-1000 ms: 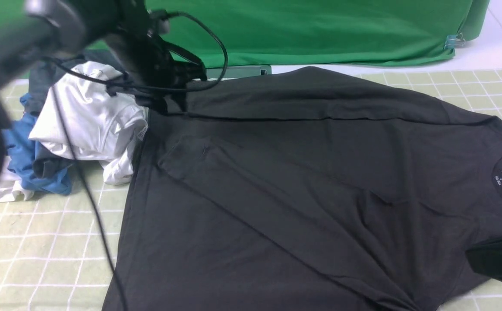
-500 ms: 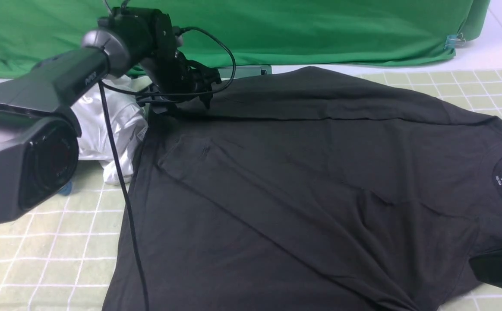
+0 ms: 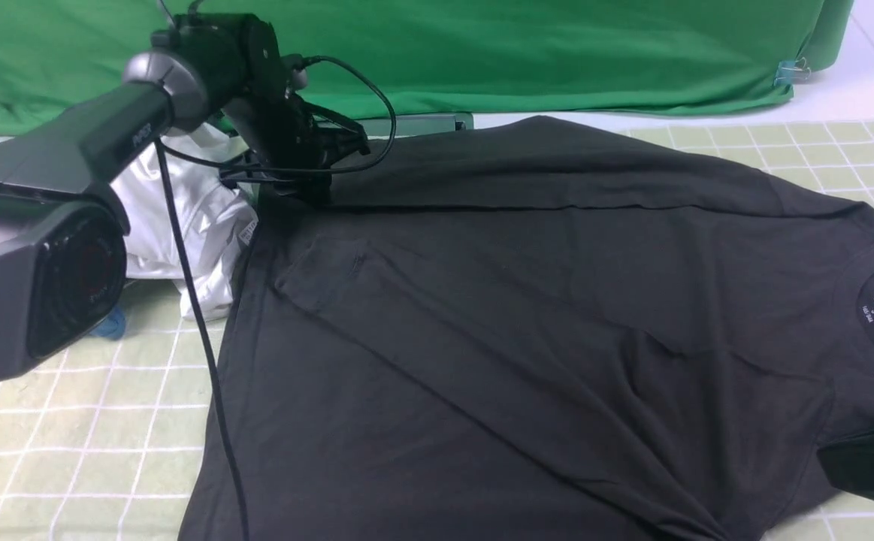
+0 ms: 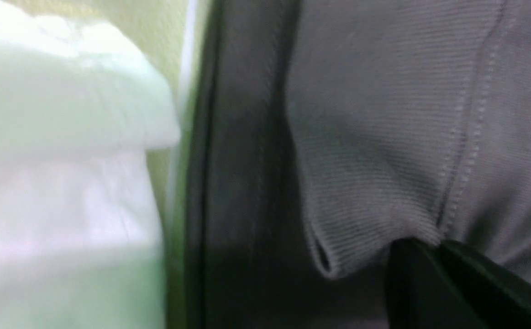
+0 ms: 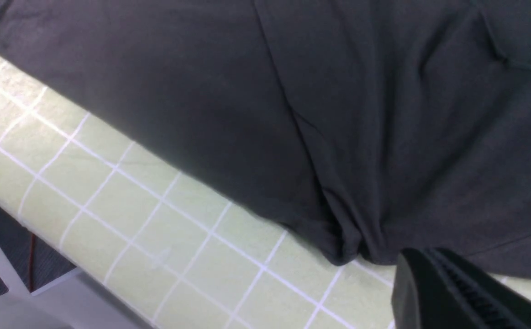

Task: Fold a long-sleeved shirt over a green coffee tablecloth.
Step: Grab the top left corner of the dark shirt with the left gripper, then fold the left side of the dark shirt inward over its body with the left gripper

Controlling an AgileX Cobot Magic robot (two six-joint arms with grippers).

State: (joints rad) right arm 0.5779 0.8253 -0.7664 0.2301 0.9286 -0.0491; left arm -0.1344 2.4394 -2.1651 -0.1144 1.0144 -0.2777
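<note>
At the far left corner, left gripper (image 3: 307,186) clamps the long-sleeved shirt (image 3: 527,315) hem. Shirt lies spread across green coffee tablecloth (image 3: 68,421). Near right edge: right gripper (image 5: 425,265), jaws together, hold unclear.

Checked tablecloth (image 3: 68,421) under black shirt (image 3: 519,338)

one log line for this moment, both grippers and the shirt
left gripper: shut on long-sleeved shirt, far left corner | right gripper: shut above the shirt | shirt: spread on green coffee tablecloth
</note>
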